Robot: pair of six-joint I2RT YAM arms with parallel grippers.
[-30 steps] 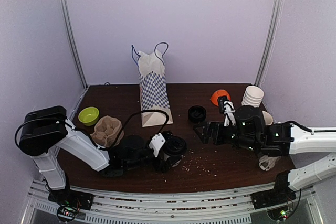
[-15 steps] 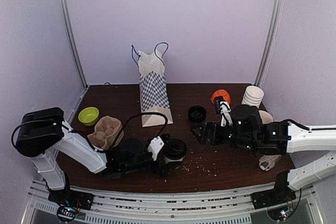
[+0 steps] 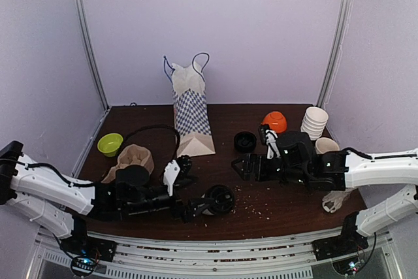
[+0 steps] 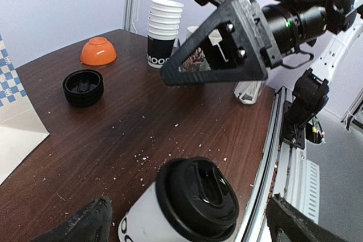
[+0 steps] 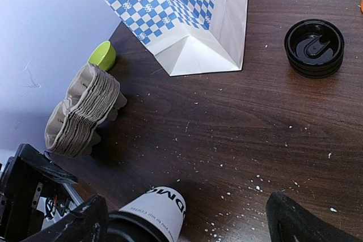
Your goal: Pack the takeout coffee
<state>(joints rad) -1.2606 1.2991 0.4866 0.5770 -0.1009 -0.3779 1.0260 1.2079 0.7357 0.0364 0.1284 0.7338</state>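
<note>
The takeout coffee (image 3: 219, 198), a white paper cup with black print and a black lid, is tipped over on the brown table near the front edge. My left gripper (image 3: 192, 187) is open just left of it. In the left wrist view the cup (image 4: 187, 205) sits between the wide-apart fingers (image 4: 85, 225) without touching either. My right gripper (image 3: 243, 166) hovers open to the cup's upper right. The right wrist view looks down on the cup (image 5: 153, 213) at the lower left, between that gripper's fingertips (image 5: 303, 222).
A blue-checked paper bag (image 3: 191, 119) stands upright at centre back. Stacked pulp cup carriers (image 3: 134, 159) and a green bowl (image 3: 110, 144) lie left. Black lids (image 3: 245, 141), an orange bowl (image 3: 275, 121) and a stack of lidless cups (image 3: 314, 122) are on the right. Crumbs dot the table.
My left gripper has opened wider and drawn back to the left, leaving the cup free. The right gripper has shifted slightly left.
</note>
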